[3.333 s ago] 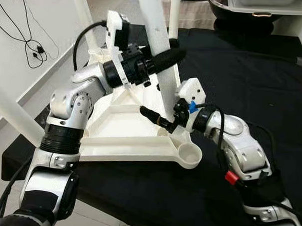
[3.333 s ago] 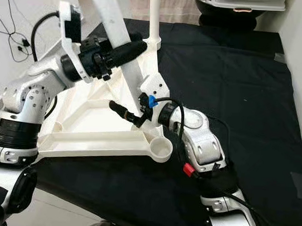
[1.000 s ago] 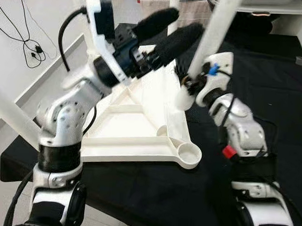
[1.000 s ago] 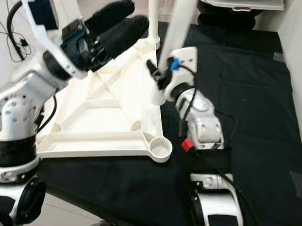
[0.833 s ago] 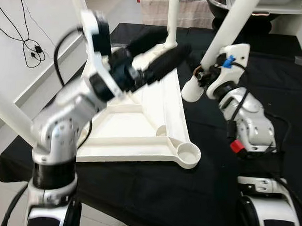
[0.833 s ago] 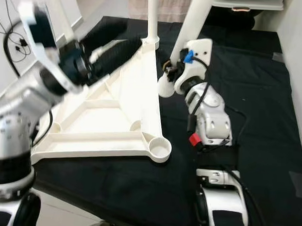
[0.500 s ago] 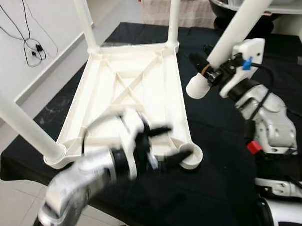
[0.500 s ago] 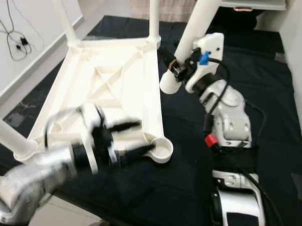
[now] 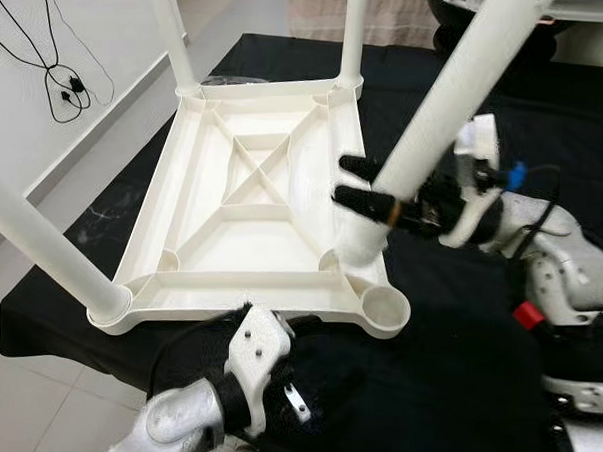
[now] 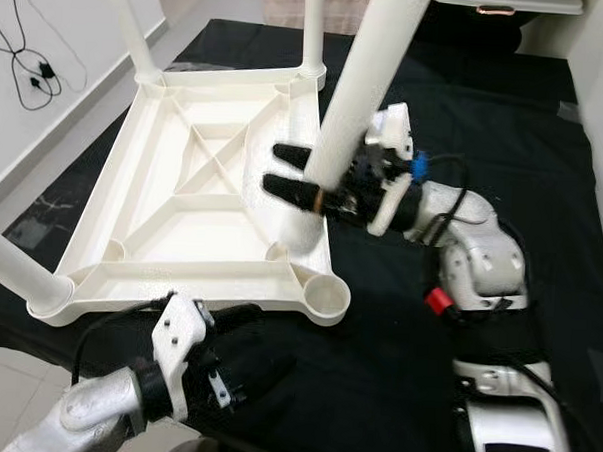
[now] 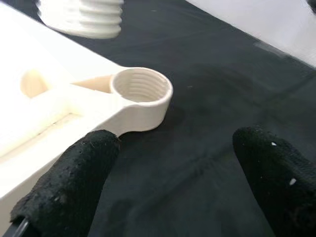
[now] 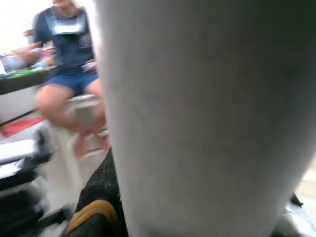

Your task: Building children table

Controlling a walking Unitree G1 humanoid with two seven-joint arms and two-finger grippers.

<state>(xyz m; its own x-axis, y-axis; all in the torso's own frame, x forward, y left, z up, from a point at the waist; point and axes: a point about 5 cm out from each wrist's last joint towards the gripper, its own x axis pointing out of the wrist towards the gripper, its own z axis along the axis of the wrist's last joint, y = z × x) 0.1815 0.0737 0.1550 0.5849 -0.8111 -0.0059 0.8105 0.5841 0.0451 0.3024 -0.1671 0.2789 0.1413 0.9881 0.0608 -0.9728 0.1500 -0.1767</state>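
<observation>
The white children's table top (image 9: 253, 199) lies upside down on a black cloth. Three white legs stand in its corners: far left (image 9: 170, 30), far right (image 9: 352, 28), near left (image 9: 40, 245). The near-right socket (image 9: 383, 308) holds nothing. My right gripper (image 9: 368, 184) is shut on a fourth white leg (image 9: 457, 93), which slants up to the right. Its threaded end (image 9: 359, 247) hangs over the table's right rail, just behind that socket. My left gripper (image 11: 173, 197) is open, low at the table's front edge, its fingers (image 11: 69, 182) wide apart and facing the socket (image 11: 140, 91).
The black cloth (image 9: 454, 393) runs to the right and front of the table top. Pale floor and a wall with black cables (image 9: 50, 70) lie to the left. A dark bin (image 9: 461, 8) stands at the far back. A seated person (image 12: 69, 44) is behind the leg in the right wrist view.
My left arm has swung down from above the table top to the front edge. My right gripper has carried the leg toward the near-right corner.
</observation>
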